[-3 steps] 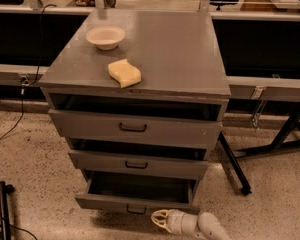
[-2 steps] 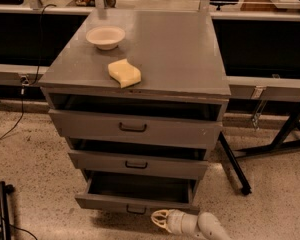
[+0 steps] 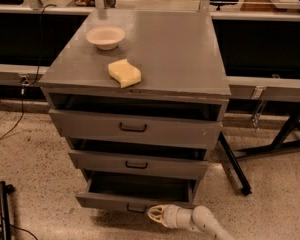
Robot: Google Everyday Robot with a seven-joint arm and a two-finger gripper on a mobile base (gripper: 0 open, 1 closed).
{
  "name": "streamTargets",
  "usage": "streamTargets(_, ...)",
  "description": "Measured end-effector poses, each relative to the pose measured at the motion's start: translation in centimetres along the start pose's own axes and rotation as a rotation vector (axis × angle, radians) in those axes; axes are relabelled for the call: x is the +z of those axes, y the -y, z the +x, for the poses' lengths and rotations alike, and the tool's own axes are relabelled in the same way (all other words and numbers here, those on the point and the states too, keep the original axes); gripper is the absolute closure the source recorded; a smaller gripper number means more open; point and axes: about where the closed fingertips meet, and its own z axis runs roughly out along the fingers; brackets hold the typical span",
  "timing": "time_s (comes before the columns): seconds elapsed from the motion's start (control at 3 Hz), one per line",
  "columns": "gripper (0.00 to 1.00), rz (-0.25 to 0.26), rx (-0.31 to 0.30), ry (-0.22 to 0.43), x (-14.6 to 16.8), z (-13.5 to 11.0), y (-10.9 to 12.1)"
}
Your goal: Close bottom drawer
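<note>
The bottom drawer (image 3: 115, 202) is the lowest of three grey drawers in the cabinet (image 3: 155, 69). It stands pulled out the farthest, its dark inside showing, with a small dark bar handle (image 3: 135, 209) on its shallow front. My gripper (image 3: 154, 214), white and at the end of a white arm coming from the lower right, is right in front of the drawer front, beside the handle's right end, close to the floor.
The middle drawer (image 3: 136, 164) and top drawer (image 3: 133, 128) are also partly open. A white bowl (image 3: 105, 36) and a yellow sponge (image 3: 124, 73) lie on the cabinet top. A black table leg (image 3: 235, 166) slants at the right. A black stand (image 3: 4, 209) is at lower left.
</note>
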Motion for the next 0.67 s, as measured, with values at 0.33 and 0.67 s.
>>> streamTargets(0.33,1.0,0.005,-0.003,-0.002,0.2,0.0,0.3)
streamTargets(0.67,1.0,0.053,0.0,-0.017,-0.2,0.3,1.7)
